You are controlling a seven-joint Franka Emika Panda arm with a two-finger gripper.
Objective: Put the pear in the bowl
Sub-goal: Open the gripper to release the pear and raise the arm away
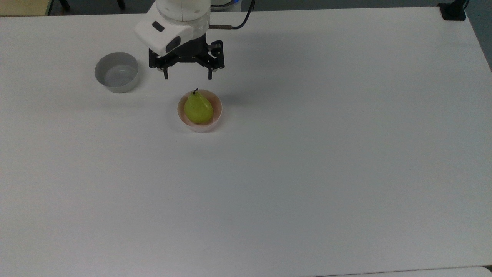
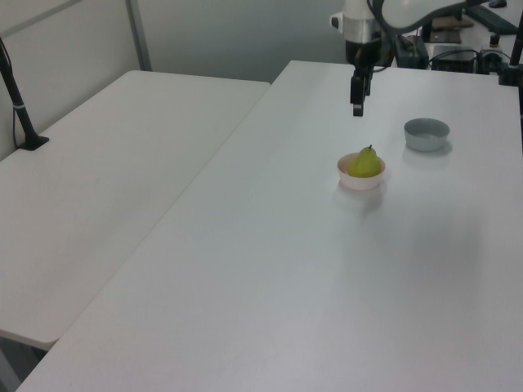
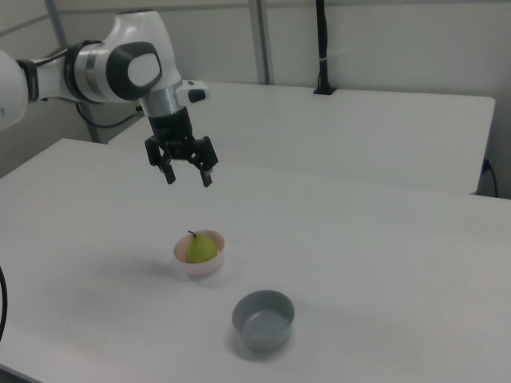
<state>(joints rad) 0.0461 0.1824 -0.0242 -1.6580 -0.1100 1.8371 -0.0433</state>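
The yellow-green pear (image 1: 198, 108) (image 2: 365, 162) (image 3: 200, 247) rests inside the pale pink bowl (image 1: 218, 115) (image 2: 355, 182) (image 3: 205, 265), stem pointing up. My gripper (image 1: 188, 77) (image 2: 357, 106) (image 3: 188, 179) hangs open well above the bowl, with nothing between its fingers. In the right view it floats clear of the pear by a wide gap.
A grey bowl (image 1: 117, 72) (image 2: 426, 134) (image 3: 263, 320) stands on the white table (image 1: 307, 173), to the top view's left of the pink bowl. A second white table (image 2: 98, 171) adjoins in the left view. A black clamp (image 1: 452, 11) sits at the top view's upper right corner.
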